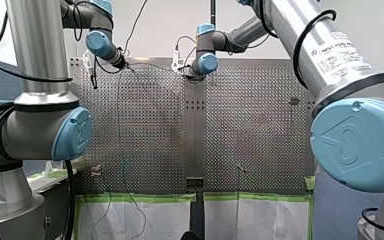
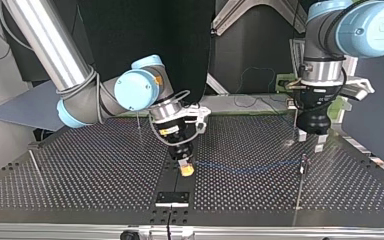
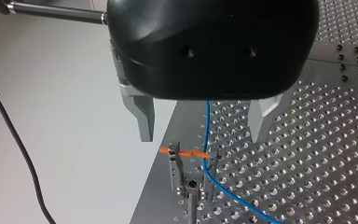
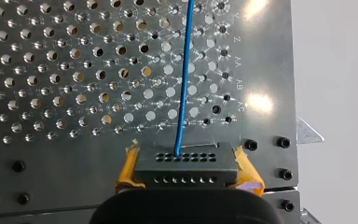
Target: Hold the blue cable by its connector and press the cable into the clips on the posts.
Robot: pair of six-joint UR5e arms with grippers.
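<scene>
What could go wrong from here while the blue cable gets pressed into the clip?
1. The blue cable lies at one edge of the clip, not clearly inside it, so a push from my open left hand might slide it off.
2. That hand's fingers straddle the clip; coming down, one could strike it.
3. My right hand grips only the connector; a harder pull could strain the thin cable there.

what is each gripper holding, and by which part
My right gripper clamps the blue cable by its connector, between the yellow pads. My left gripper is open, holding nothing.
</scene>
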